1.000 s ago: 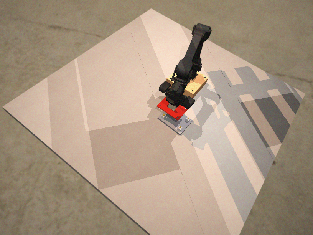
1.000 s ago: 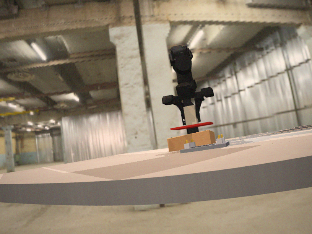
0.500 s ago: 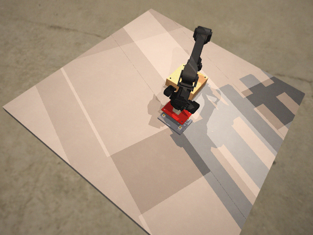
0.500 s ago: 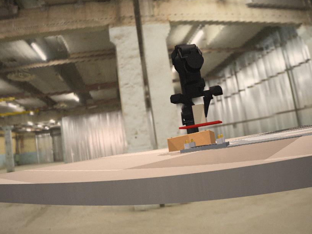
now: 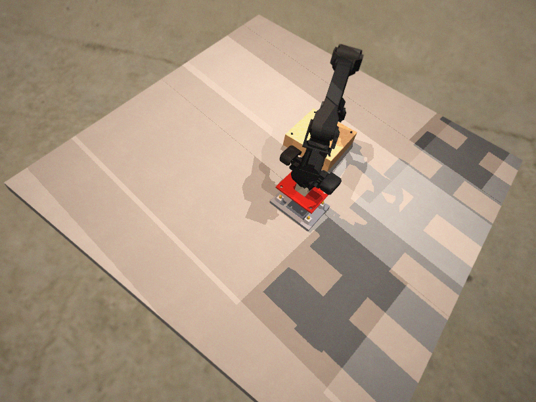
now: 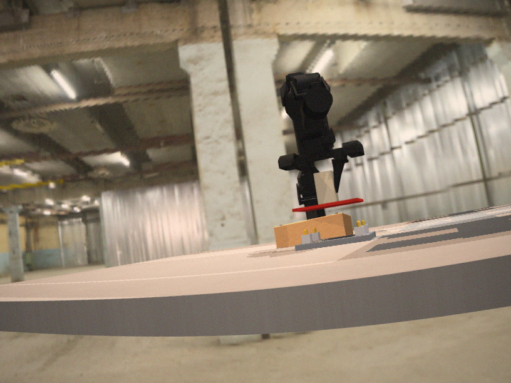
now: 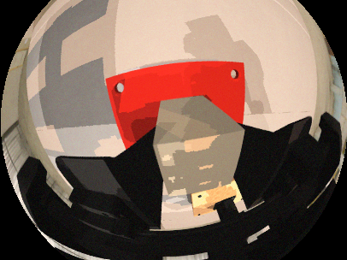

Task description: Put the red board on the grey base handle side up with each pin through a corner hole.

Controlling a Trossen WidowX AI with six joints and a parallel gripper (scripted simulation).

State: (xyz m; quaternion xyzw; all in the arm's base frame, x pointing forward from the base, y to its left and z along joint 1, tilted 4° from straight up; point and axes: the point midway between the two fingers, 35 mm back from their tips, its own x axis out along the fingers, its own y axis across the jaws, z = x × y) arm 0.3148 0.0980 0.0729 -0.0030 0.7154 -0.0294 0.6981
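Note:
My gripper [image 5: 304,186] [image 6: 322,193] [image 7: 187,126] is shut on the square beige handle [image 6: 325,182] [image 7: 197,114] of the red board [image 5: 297,197] [image 6: 349,202] [image 7: 179,81]. The board hangs handle side up, roughly parallel to the base and well above the pins. The grey base [image 5: 318,217] [image 6: 337,242] lies on the table below it. In the top view three posts with gold pins [image 5: 308,217] show past the board, and the fourth is hidden. In the wrist view the board hides nearly all of the base, and two corner holes show.
The arm rises from a wooden block [image 5: 293,138] [image 6: 315,228] [image 7: 214,195] that stands behind the base, close to it. Patchy shadows and light areas cross the table top [image 5: 156,164].

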